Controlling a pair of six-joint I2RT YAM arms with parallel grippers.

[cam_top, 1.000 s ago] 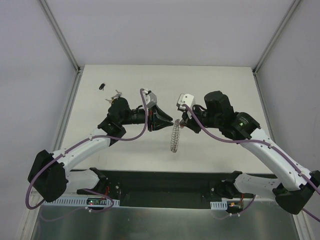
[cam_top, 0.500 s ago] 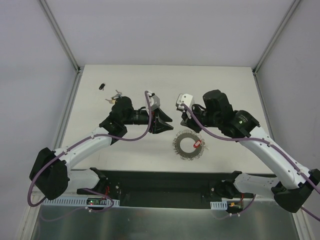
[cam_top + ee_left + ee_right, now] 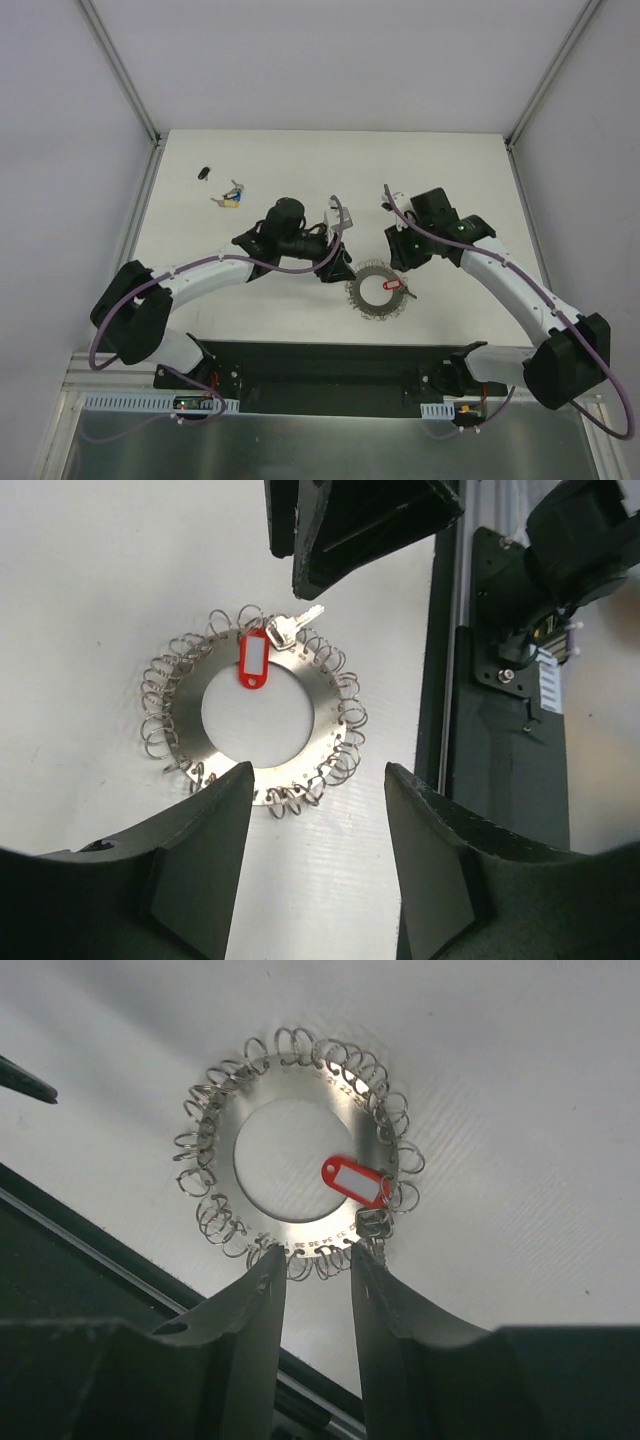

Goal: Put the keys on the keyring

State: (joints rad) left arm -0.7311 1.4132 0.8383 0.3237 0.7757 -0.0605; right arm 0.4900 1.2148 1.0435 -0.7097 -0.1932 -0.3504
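The keyring [image 3: 378,293] lies flat on the white table, a grey metal disc with coiled wire loops round its edge and an open centre. A silver key with a red tag [image 3: 391,285] hangs on its right rim. The ring also shows in the left wrist view [image 3: 255,720] and right wrist view [image 3: 296,1152], with the red tag [image 3: 253,659] [image 3: 355,1180] on it. My left gripper [image 3: 341,268] is open and empty just left of the ring. My right gripper [image 3: 400,262] is open and empty above the ring's right side. More tagged keys [image 3: 229,196] lie at the far left.
A small black object [image 3: 203,172] lies near the table's far left corner. The black base rail [image 3: 330,365] runs along the table's near edge, close below the ring.
The ring, held upright between both grippers a second ago, now lies flat on the table with the red-tagged key on it. Both grippers have let go and moved beside the ring.
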